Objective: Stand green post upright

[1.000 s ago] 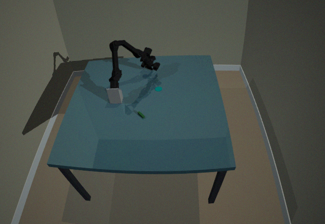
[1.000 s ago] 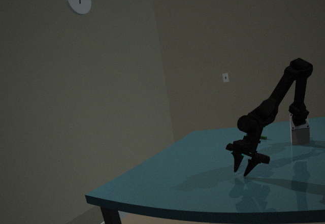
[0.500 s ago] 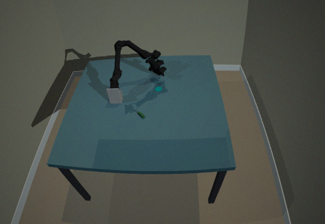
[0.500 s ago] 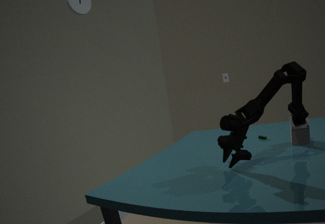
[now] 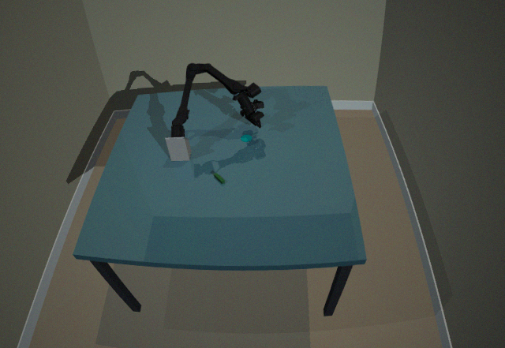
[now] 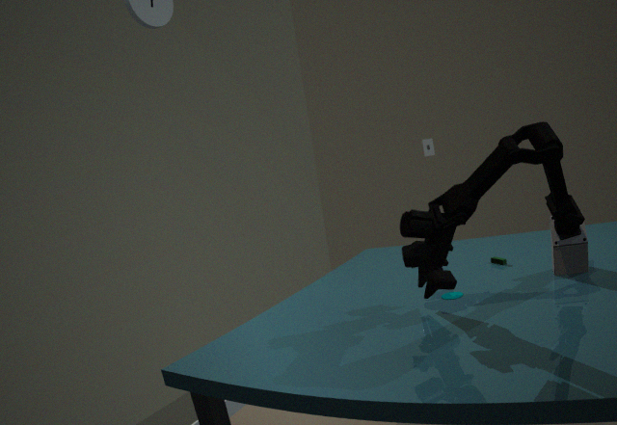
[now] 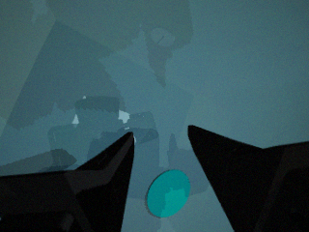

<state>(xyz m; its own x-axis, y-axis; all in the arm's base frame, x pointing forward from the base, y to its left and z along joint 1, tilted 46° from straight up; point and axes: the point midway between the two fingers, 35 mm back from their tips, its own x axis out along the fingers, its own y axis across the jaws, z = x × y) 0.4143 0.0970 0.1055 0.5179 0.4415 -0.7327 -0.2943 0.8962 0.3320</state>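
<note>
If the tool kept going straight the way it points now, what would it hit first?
Probably the table top at or just beside the cyan circle. The open tool points down with nothing between its fingers; the green post lies well aside. Depth is uncertain.

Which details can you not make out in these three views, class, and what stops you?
- Small green post lying on the teal table: too small in the top view for end shape; out of frame in the wrist view.
- Flat cyan circle: near edge hidden behind the open black pincer, exterior view.

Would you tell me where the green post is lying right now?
In the top view the green post lies flat on the table, in front of the grey arm base, apart from the cyan circle.
</note>
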